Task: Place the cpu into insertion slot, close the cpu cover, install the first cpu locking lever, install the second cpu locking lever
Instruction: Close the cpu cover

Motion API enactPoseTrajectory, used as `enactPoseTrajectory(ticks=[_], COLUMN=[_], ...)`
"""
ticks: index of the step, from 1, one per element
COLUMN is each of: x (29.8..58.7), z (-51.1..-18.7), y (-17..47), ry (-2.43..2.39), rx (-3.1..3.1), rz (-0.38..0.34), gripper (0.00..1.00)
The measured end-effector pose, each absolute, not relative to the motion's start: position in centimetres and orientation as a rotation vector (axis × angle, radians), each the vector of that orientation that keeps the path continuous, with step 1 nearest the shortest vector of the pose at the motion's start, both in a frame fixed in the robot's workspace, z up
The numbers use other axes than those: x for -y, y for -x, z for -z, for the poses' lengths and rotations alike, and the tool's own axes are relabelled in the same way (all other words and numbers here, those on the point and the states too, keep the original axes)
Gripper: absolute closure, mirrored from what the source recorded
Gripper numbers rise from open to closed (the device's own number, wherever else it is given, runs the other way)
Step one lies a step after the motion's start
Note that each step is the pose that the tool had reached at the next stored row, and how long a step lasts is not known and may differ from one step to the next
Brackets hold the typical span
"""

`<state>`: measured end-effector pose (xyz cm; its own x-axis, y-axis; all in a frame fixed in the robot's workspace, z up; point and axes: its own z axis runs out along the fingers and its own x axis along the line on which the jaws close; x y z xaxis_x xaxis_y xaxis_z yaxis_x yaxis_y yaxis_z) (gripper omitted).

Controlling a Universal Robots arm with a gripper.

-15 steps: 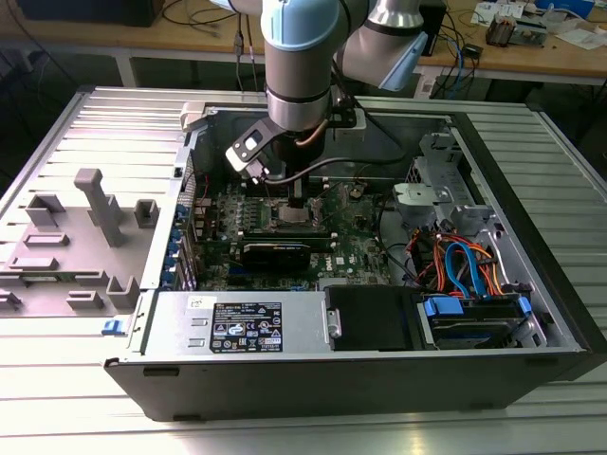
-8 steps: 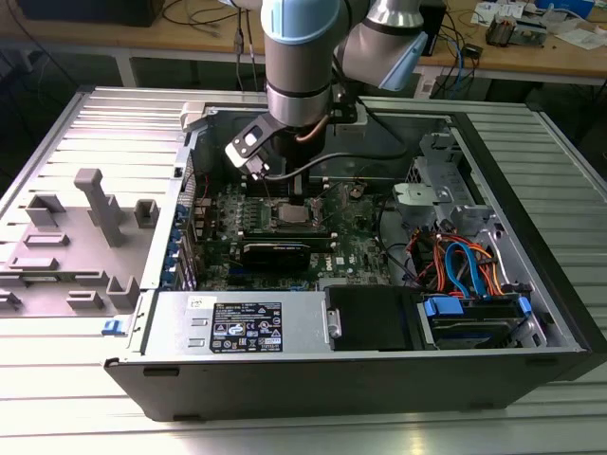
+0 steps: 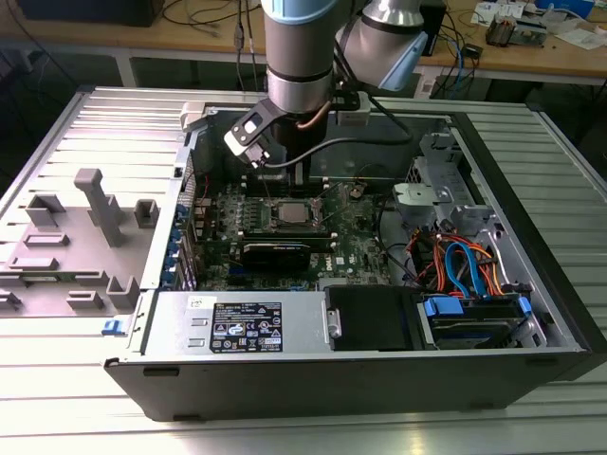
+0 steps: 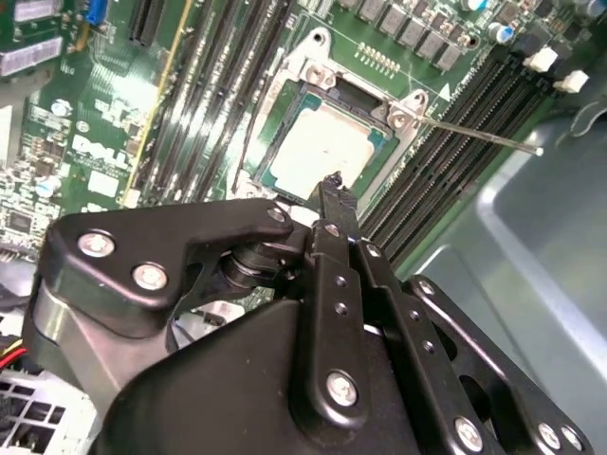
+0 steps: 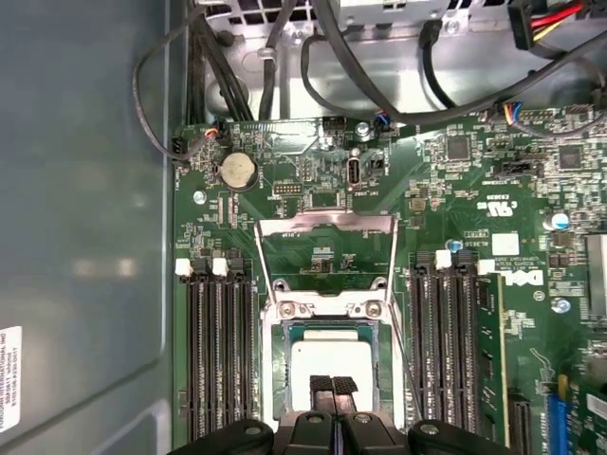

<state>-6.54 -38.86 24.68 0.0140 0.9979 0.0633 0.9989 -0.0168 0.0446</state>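
Bench (image 3: pixel 66 408): ribbed metal surface carrying everything shown.
Grey fixture (image 3: pixel 81 237): at the exterior view's left, beside the case, with upright blocks and posts.
Computer case (image 3: pixel 379 374): lies on its side with the panel off, interior facing up.
Power supply (image 3: pixel 237 324): silver box along the near wall of the case.
Motherboard (image 3: pixel 356 248): green board on the case floor, seen also in the first wrist view (image 5: pixel 455 190).
Cpu (image 3: pixel 290 212): seated flat in the insertion slot, silver top up, in both wrist views (image 5: pixel 332 355) (image 4: pixel 318 152).
Insertion slot (image 5: pixel 282 379): metal-rimmed socket between two banks of black memory slots (image 5: pixel 216 360).
Cpu cover (image 5: pixel 327 225): swung open off the slot, its window showing bare board.
Locking lever (image 4: pixel 474 133): thin rod standing free from a socket corner, over the memory slots.
Tool (image 5: pixel 332 387): directly above the cpu, fingers pressed together with nothing between them; its tip shows in the second wrist view (image 4: pixel 332 185).
Arm (image 3: pixel 299 57): descends from above into the case.
Cables (image 3: pixel 465 261): orange and blue, at the exterior view's right.
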Motion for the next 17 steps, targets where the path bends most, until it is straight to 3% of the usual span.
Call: enactPoseTrajectory(ticks=[3, 17], x=[38.9, 38.9], z=[-24.9, -26.7], y=[6.4, 4.1], ry=[2.204, 2.188], rx=[2.189, 2.204], rz=[0.081, 0.080], gripper=[0.89, 0.89])
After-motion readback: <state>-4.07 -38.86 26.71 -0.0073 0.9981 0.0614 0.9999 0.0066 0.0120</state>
